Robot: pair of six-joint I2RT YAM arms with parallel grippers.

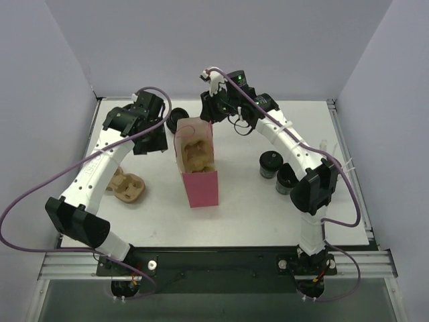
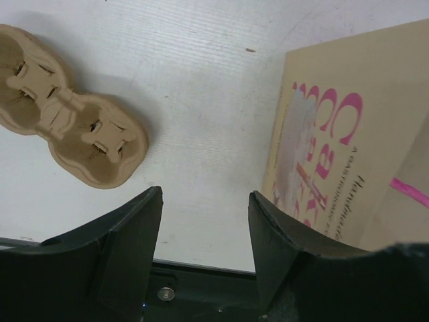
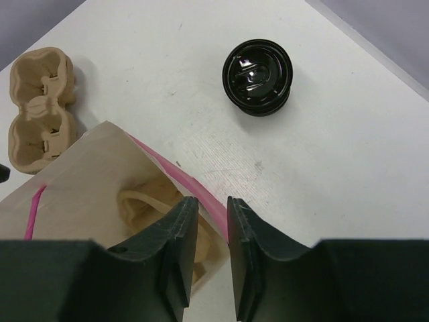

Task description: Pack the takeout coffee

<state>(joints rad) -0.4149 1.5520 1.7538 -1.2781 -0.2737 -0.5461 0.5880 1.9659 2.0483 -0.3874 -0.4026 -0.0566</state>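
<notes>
The pink paper bag [image 1: 199, 176] stands open in the middle of the table with a brown pulp cup carrier [image 1: 194, 155] inside. One black lidded coffee cup [image 1: 175, 121] sits just behind the bag, also in the right wrist view [image 3: 257, 77]. Two more stand on the right [image 1: 269, 165] [image 1: 287, 180]. My right gripper [image 3: 212, 204] hangs over the bag's far rim [image 3: 201, 191]. Its jaws are narrow, and the pink edge runs into the gap without being pinched. My left gripper [image 2: 204, 221] is open and empty, high beside the bag's printed side [image 2: 342, 147].
A second pulp cup carrier [image 1: 127, 187] lies empty on the table left of the bag, below the left arm [image 2: 70, 144] [image 3: 39, 111]. Grey walls close in the table at the back and both sides.
</notes>
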